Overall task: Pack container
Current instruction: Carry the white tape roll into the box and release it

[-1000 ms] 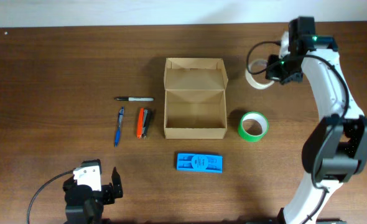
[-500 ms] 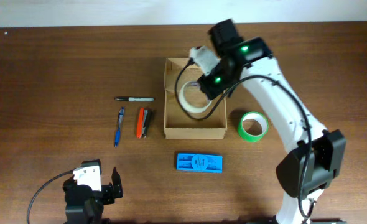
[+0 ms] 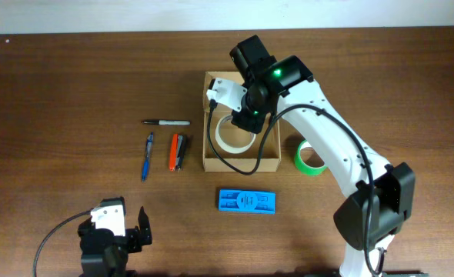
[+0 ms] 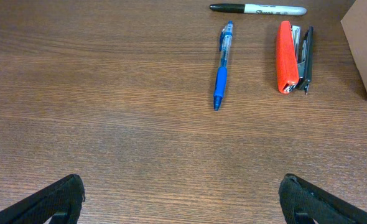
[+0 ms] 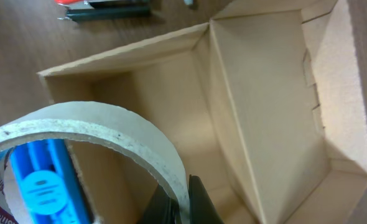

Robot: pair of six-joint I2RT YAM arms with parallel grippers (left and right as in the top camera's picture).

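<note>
Now the white tape roll (image 3: 228,145) is being held over the open container (image 3: 241,164) by the right gripper (image 3: 248,123). The jaws are being pressed tight on the thin wall of the roll, as is being shown in the right wrist view. The container is being seen in the middle of the table, with its flap lid folded back on the far side. Nothing else is being seen inside the container.

The step in hand is judged to be the putting in of the roll. The roll is not yet touching the floor of the container. The roll is hanging near the front left part of the container.

For the next move, the roll is likely needing to be set flat on the floor of the container. After that, the jaws are needing to be let go and lifted clear of the walls.

The left gripper (image 4: 182,193) is being held wide open and empty, well apart from the container, on its front left side. A blue pen (image 3: 147,156), an orange stapler (image 3: 178,151) and a black marker (image 3: 165,121) are lying left of the container. A green tape roll (image 3: 304,163) is lying just right of the container, and a blue case (image 3: 246,201) is lying in front of the container.
</note>
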